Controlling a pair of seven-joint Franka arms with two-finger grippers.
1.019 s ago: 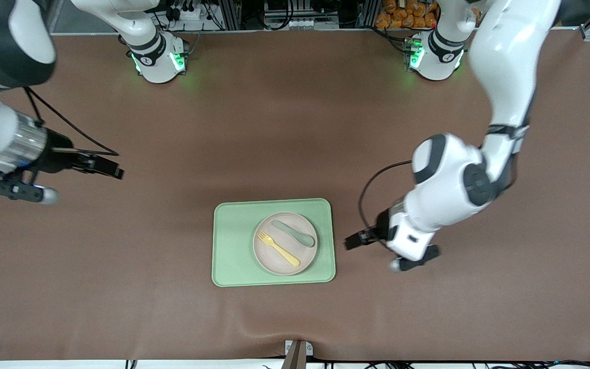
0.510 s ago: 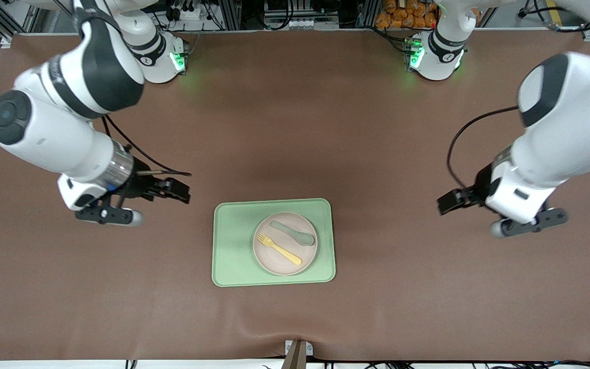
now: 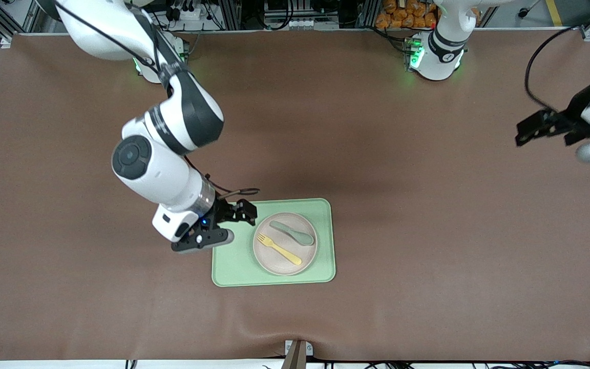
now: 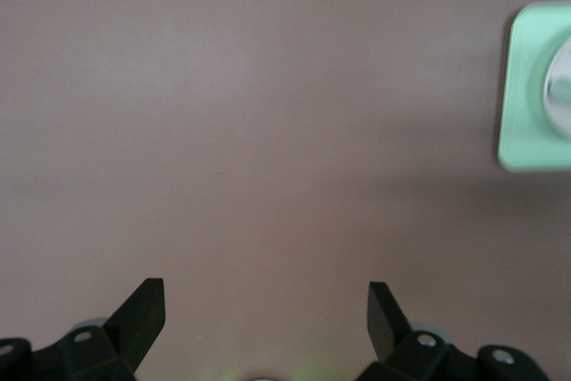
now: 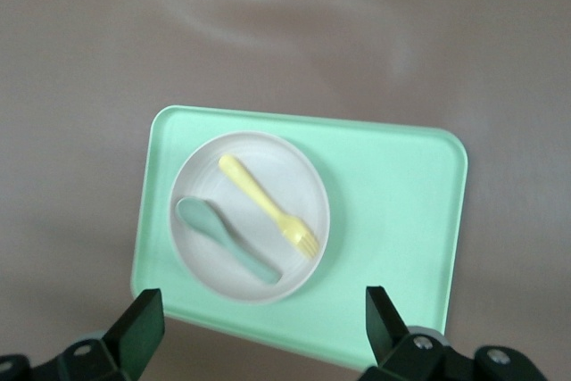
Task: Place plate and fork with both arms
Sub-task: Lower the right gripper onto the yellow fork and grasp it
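Observation:
The cream plate (image 3: 289, 242) lies on the light-green tray (image 3: 231, 256) mid-table, in the tray's half toward the left arm's end. The pale-yellow fork (image 3: 278, 249) and a grey-green spoon (image 3: 293, 233) lie on the plate. My right gripper (image 3: 246, 211) hovers open and empty over the tray's edge at the right arm's end. Its wrist view shows the plate (image 5: 285, 176), fork (image 5: 268, 205), spoon (image 5: 223, 236) and tray (image 5: 393, 211) past the open gripper (image 5: 261, 317). My left gripper (image 3: 524, 132) is open and empty over bare table at the left arm's end (image 4: 265, 305).
The brown table mat (image 3: 428, 215) has a wrinkle near its front edge. A camera mount (image 3: 297, 351) sticks up at the front edge. A corner of the tray (image 4: 526, 104) shows in the left wrist view.
My right arm swung from the right arm's end of the table to the tray's edge. My left arm drew away from the tray, out to the left arm's end.

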